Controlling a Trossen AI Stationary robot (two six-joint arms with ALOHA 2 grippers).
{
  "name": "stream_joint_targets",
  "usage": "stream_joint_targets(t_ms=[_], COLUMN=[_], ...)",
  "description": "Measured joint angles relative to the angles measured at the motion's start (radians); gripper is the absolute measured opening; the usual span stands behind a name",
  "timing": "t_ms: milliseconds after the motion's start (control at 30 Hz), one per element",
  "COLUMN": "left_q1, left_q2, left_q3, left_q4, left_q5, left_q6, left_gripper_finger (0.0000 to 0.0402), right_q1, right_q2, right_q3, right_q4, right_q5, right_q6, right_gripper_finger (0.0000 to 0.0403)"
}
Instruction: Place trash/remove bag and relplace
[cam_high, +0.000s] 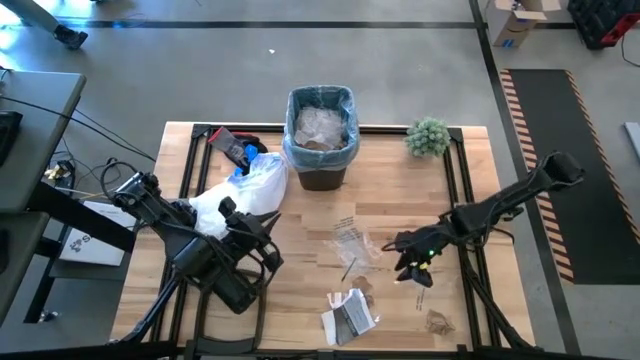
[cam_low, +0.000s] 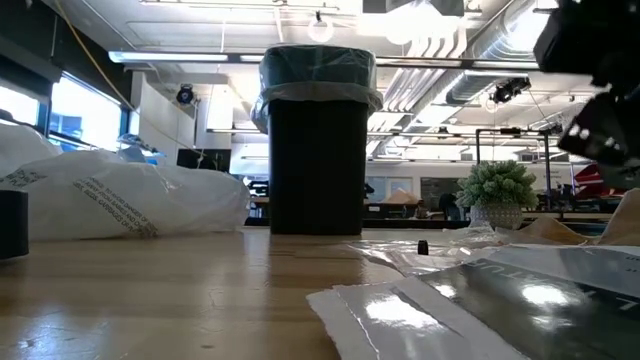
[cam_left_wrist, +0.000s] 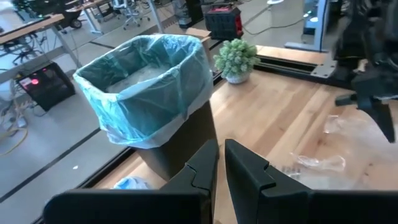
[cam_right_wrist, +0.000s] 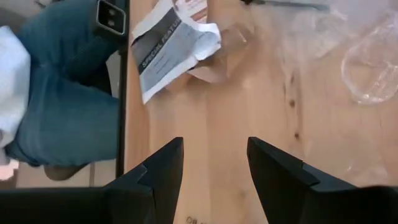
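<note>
The black bin (cam_high: 320, 135) stands at the table's far middle, lined with the light-blue bag (cam_left_wrist: 146, 84), whose rim is folded over the bin's top; clear plastic and brown scraps lie inside. Trash lies on the table's near right: clear wrappers (cam_high: 352, 245), a black-and-white packet (cam_high: 350, 315) and a brown paper scrap (cam_high: 437, 322). My right gripper (cam_right_wrist: 214, 155) hovers open over bare wood right of the wrappers and the packet (cam_right_wrist: 174, 46), with nothing between its fingers. My left gripper (cam_left_wrist: 221, 168) is shut and empty, left of the bin and pointing toward it.
A whiter plastic bag (cam_high: 245, 188) with blue bits lies left of the bin, beside my left arm. A small green plant (cam_high: 428, 137) stands at the far right. A person in jeans (cam_right_wrist: 62, 106) sits at the table's near edge. A black frame (cam_high: 460, 190) borders the table.
</note>
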Motion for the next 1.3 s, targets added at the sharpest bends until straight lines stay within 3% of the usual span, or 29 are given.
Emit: stream_joint_targets(t_ms=[233,400,567,700,867,1033,1167,1300], left_q1=[0.036,0.049,0.049,0.048,0.048,0.048,0.048,0.047], left_q2=[0.000,0.000,0.000,0.002,0.003,0.003,0.003,0.003], left_q3=[0.000,0.000,0.000,0.000,0.000,0.000,0.000,0.000], left_q4=[0.000,0.000,0.000,0.001,0.001,0.001,0.001,0.001], left_q5=[0.018,0.019,0.020,0.027,0.035,0.037,0.039,0.042], left_q6=[0.025,0.034,0.035,0.035,0.033,0.034,0.031,0.028], left_gripper_finger=[0.0014,0.0014,0.0014,0.0014,0.0014,0.0014,0.0014,0.0014], right_q1=[0.045,0.105,0.160,0.194,0.233,0.303,0.347,0.355], right_q2=[0.000,0.001,0.011,0.062,0.202,0.308,0.335,0.338], right_q3=[0.045,0.086,0.025,-0.036,-0.045,-0.035,-0.035,-0.035], right_q4=[-0.117,-0.365,-0.370,-0.299,-0.273,-0.231,-0.236,-0.258], right_q5=[-0.009,0.200,0.376,0.450,0.490,0.611,0.685,0.710], right_q6=[-0.111,-0.127,0.003,0.090,0.168,0.287,0.413,0.478], right_gripper_finger=[0.0254,0.0317,0.0350,0.0358,0.0359,0.0333,0.0279,0.0195])
